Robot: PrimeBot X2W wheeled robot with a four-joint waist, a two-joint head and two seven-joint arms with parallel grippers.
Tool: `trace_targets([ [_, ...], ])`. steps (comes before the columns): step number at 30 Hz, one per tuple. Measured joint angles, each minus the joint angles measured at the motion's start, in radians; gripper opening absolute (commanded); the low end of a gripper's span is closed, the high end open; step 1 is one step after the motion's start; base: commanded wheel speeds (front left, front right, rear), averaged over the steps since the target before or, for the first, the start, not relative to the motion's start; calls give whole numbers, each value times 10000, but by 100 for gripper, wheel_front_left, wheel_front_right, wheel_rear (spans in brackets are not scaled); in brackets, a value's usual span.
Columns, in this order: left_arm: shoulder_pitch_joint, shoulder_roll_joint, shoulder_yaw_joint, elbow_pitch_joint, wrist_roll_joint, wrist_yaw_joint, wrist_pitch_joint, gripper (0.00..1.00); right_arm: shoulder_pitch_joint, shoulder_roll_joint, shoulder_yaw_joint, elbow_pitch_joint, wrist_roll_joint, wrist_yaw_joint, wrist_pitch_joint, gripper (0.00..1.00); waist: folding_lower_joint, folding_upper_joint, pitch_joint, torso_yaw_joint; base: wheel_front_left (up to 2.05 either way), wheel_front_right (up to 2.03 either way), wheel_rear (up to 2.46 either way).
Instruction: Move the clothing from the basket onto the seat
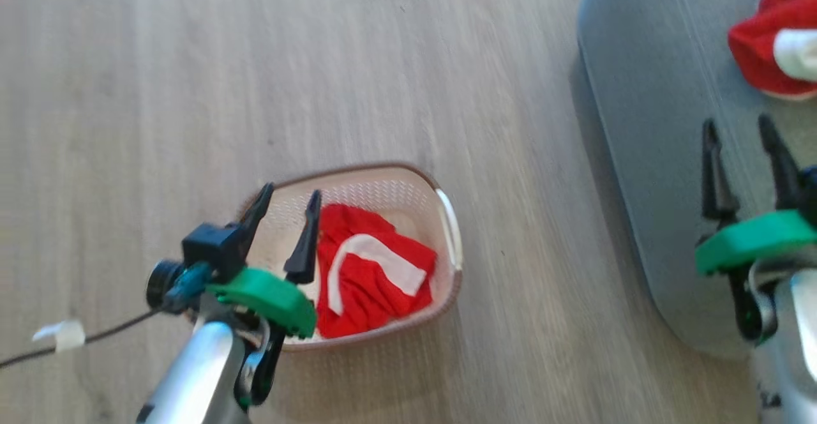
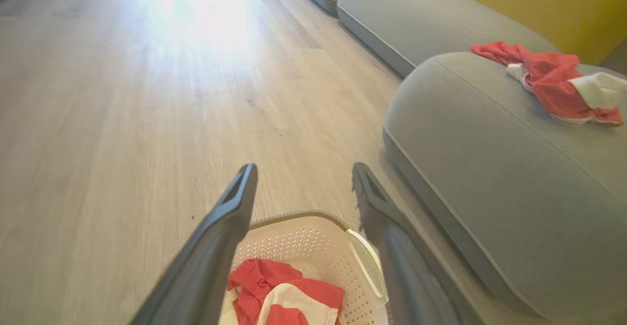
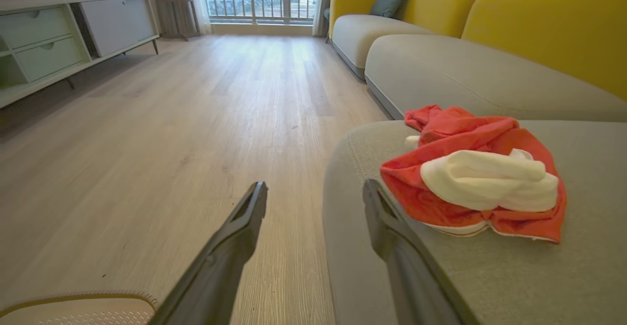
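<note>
Red fabric, soft and crumpled, in two places: one garment [image 1: 373,277] with a broad white stripe, bunched inside the cream perforated plastic basket [image 1: 450,232], brown woven-look rim, on the pale wood-grain floor [image 1: 191,92]; another garment [image 1: 759,53] with rolled white trim, heaped on the grey upholstered seat [image 1: 638,156], rounded at the edge. Left pincer [image 1: 290,191] over the basket's left end, long dark fingers spread wide, gripping nothing. Right pincer [image 1: 737,122] above the seat near the heaped garment, likewise wide apart and empty.
</note>
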Motion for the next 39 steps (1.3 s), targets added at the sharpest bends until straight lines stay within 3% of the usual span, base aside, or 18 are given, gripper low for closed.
trace_targets([
  [10, 1264, -581, 1676, -81, 464, -115, 0, 100, 1310, 761, 67, -341, -897, 0, 0, 100, 0, 0, -1289, 1181, 0, 0, 0],
  [18, 1831, -886, 2391, 151, 924, -456, 0, 100, 2042, 1319, 811, -165, -930, 0, 2, 100, 0, 0, -2037, 1690, 0, 0, 0],
  [39, 2345, -1055, 3074, 171, 1383, -723, 0, 100, 2607, 1630, 966, 102, -938, 0, 2, 100, 1, 0, -2571, 1517, 0, 0, 0],
])
